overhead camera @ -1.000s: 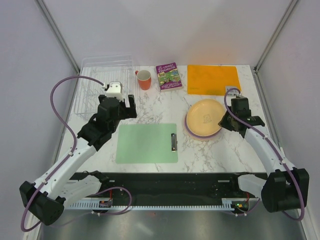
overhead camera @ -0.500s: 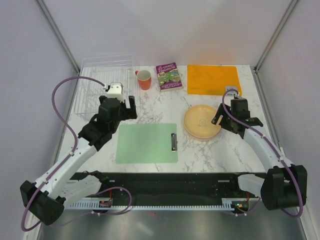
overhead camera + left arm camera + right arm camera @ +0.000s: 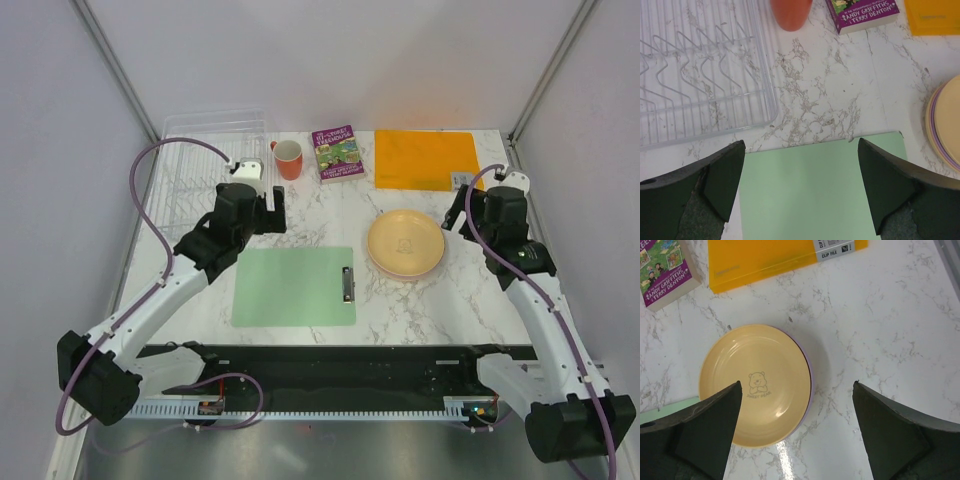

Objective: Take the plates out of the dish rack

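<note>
The plates lie stacked on the marble table at the right. A tan-yellow one with a bear drawing is on top, and a lilac rim shows under it. My right gripper hovers open just right of the stack, its fingers apart and holding nothing. The clear wire dish rack stands at the back left, and no plate shows in its slots. Open and unloaded, my left gripper hangs right of the rack, above the clipboard's far edge. The stack's edge shows in the left wrist view.
A green clipboard lies in the front middle. An orange-red mug, a purple book and an orange clip file line the back. White walls close in the table.
My right gripper opened, let go of the top plate and drew back up to the right. The plate now lies flat on the stack. My left arm shifted right and farther back.
</note>
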`<state>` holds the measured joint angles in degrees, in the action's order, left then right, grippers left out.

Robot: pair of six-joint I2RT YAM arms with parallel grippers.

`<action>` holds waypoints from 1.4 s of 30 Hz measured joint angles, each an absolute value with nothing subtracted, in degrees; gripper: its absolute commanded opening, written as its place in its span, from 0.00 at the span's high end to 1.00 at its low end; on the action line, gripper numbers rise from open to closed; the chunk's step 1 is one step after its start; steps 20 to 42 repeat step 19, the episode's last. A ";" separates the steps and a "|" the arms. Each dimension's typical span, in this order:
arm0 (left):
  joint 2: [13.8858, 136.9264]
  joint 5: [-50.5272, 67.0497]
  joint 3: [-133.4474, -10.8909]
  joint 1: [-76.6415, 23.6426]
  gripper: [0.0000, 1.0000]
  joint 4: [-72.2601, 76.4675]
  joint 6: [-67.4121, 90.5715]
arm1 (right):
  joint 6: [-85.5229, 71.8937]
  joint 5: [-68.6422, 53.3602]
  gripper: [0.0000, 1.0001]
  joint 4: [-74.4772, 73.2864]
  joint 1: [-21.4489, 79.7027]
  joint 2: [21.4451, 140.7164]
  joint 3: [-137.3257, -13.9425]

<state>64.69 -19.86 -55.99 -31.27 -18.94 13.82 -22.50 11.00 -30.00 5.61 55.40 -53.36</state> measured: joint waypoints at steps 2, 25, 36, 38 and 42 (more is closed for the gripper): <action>64.97 -19.68 -56.75 -31.27 0.00 -18.85 13.85 | -21.28 11.55 0.02 -30.87 5.56 54.22 -53.36; 58.94 -19.00 -55.70 -31.27 0.00 -20.91 14.24 | -13.87 11.92 0.02 -24.53 5.52 45.08 -50.17; 58.94 -19.00 -55.70 -31.27 0.00 -20.91 14.24 | -13.87 11.92 0.02 -24.53 5.52 45.08 -50.17; 58.94 -19.00 -55.70 -31.27 0.00 -20.91 14.24 | -13.87 11.92 0.02 -24.53 5.52 45.08 -50.17; 58.94 -19.00 -55.70 -31.27 0.00 -20.91 14.24 | -13.87 11.92 0.02 -24.53 5.52 45.08 -50.17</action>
